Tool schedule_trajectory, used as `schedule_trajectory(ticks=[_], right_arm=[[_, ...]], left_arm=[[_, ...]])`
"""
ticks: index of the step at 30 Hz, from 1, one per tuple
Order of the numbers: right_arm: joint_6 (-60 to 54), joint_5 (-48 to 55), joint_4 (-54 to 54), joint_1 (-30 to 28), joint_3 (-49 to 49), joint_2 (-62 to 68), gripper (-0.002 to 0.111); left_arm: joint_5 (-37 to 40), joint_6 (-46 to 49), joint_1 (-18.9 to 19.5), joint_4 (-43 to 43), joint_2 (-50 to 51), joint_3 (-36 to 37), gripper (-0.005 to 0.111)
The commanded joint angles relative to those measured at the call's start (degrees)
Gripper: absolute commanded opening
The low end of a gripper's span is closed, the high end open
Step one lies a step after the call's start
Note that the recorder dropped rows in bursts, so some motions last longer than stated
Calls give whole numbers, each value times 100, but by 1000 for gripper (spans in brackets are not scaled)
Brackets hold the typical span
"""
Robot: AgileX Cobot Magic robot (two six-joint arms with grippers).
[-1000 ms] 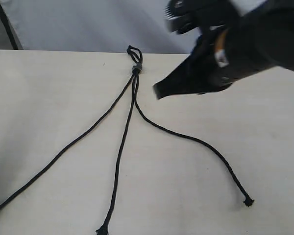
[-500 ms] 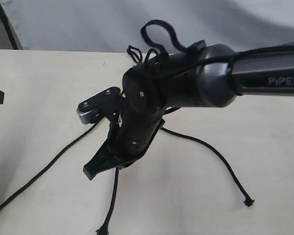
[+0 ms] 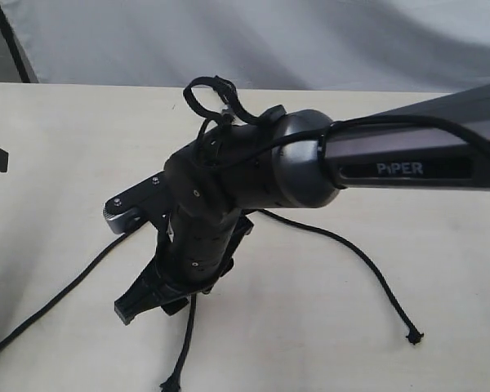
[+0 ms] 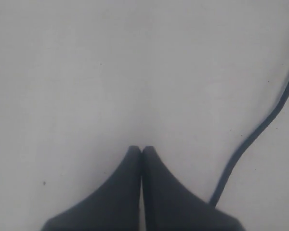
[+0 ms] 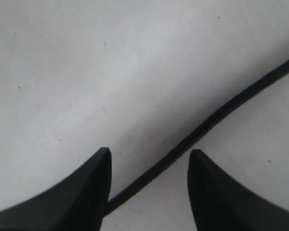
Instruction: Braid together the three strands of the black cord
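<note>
Across the table [image 3: 441, 269], lying fanned out: cord [image 3: 310, 229], its three strands [image 3: 367, 265] running toward the near edge, tips well apart, joined end hidden behind the arm. Reaching over the middle with right gripper [image 5: 149, 154], jaws spread wide, straddling one strand [image 5: 207, 127]. Hovering at the left with left gripper [image 4: 141, 148], jaws pressed together on nothing, another strand [image 4: 250, 139] passing just beside.

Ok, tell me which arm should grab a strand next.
Right. The right end effector is open, with a strand running between its fingers, so it probably only needs to close. The left end effector is shut, and the strand beside it lies off to one side.
</note>
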Motion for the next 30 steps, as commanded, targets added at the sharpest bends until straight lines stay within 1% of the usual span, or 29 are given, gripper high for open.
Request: schedule_trajectory(ticks=[1, 5, 10, 12, 13, 14, 19, 20, 26, 28, 30], right_arm=[[213, 331, -94, 21, -301, 210, 48], [369, 585, -326, 21, -456, 434, 48], [579, 658, -534, 21, -465, 579, 48], [569, 648, -534, 21, -465, 635, 45], [569, 648, -534, 21, -465, 660, 42], [556, 648, -534, 21, -465, 684, 36], [285, 746, -544, 21, -465, 733, 2], [195, 760, -544, 21, -465, 722, 0], [-312, 1444, -697, 9, -872, 606, 0], [-341, 1677, -1119, 9, -1041, 569, 0], [-329, 1969, -1793, 9, -1216, 557, 0]], left_arm=[[2, 50, -36, -72, -4, -27, 0], [2, 93, -36, -72, -4, -27, 0], [2, 132, -36, -72, -4, -27, 0], [2, 132, -36, -72, -4, -27, 0], [-10, 129, -36, -72, -4, -27, 0], [-10, 129, -36, -72, -4, -27, 0], [-10, 129, -36, -72, -4, -27, 0], [-10, 147, -36, -84, -4, -27, 0], [-10, 147, -36, -100, -4, -27, 0], [-10, 147, -36, -113, -4, -27, 0], [-10, 147, -36, -113, -4, -27, 0]])
